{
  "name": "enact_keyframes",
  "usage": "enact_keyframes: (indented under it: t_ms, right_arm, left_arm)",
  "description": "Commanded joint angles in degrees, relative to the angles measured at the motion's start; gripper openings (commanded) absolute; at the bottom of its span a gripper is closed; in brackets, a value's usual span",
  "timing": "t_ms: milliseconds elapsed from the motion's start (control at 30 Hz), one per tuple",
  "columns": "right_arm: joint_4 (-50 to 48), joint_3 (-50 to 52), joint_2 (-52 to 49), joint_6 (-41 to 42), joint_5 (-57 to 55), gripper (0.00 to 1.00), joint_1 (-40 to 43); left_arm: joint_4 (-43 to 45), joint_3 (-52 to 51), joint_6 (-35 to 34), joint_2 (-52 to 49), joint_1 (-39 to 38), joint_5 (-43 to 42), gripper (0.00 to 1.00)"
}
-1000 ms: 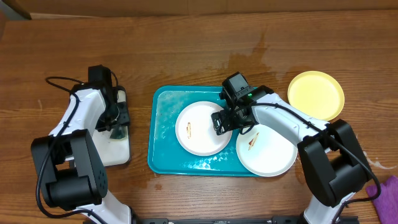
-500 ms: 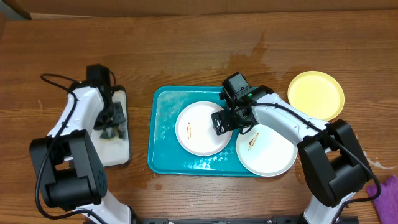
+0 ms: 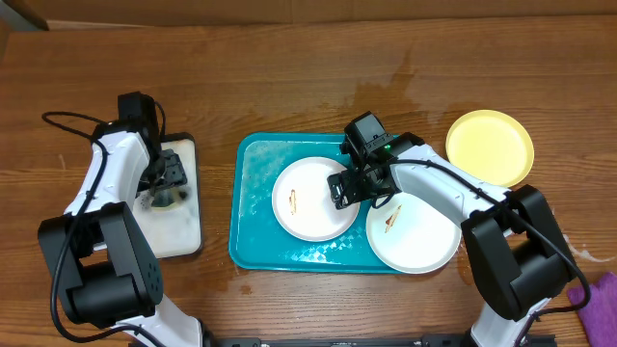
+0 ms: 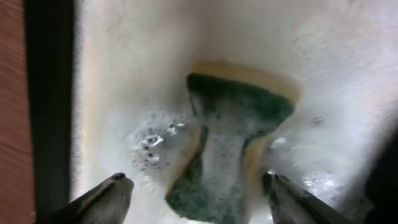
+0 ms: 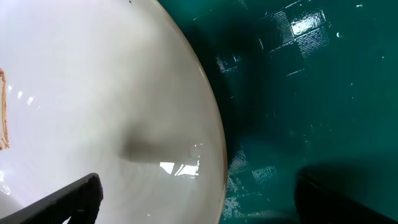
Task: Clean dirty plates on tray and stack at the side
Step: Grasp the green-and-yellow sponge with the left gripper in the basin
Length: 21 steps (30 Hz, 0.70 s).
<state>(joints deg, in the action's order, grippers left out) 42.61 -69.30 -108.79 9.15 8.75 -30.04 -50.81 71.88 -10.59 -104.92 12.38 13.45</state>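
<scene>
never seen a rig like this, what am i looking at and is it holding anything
These are two robot arms at a wooden table, each ending in a two-finger gripper. One picture looks down from above; two come from wrist cameras. The left gripper hangs open over a green sponge in a foamy white tray. The right gripper is open at the rim of a smeared white plate on the teal tray, beside a second white plate. A yellow plate sits on the table. Nothing is held.

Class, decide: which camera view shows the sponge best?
Left wrist: the green-and-yellow sponge sits mid-frame, close up. Overhead shows only a small dark scrap of it, mostly hidden; right wrist shows none of it.
</scene>
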Motion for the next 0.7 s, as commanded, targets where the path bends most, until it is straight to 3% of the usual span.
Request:
enact_keyframes:
  t_ms: [0,167,267,333,500,667]
  right_arm:
    - [-0.1,0.3,1.3,0.0,0.3,1.0,-0.2]
    - [-0.1,0.3,1.3,0.0,0.3,1.0,-0.2]
    - [-0.1,0.3,1.3,0.0,0.3,1.0,-0.2]
    - [-0.1,0.3,1.3,0.0,0.3,1.0,-0.2]
    - [-0.1,0.3,1.3,0.0,0.3,1.0,-0.2]
    - [-0.1,0.3,1.3,0.0,0.3,1.0,-0.2]
  left_arm:
    - [1.2,-0.4,-0.7,-0.2,0.0,-8.1,0.73]
    - [3.0,0.0,1.8,-0.2,0.0,-15.6,0.64]
    - [3.6,0.0,1.8,-0.2,0.0,-19.0,0.39]
    - [4.0,0.0,1.8,-0.2,0.0,-21.2,0.31]
    - [4.4,0.0,1.8,-0.2,-0.6,-22.1,0.25]
    - [5.2,-0.1,1.8,-0.2,-1.9,-21.8,0.33]
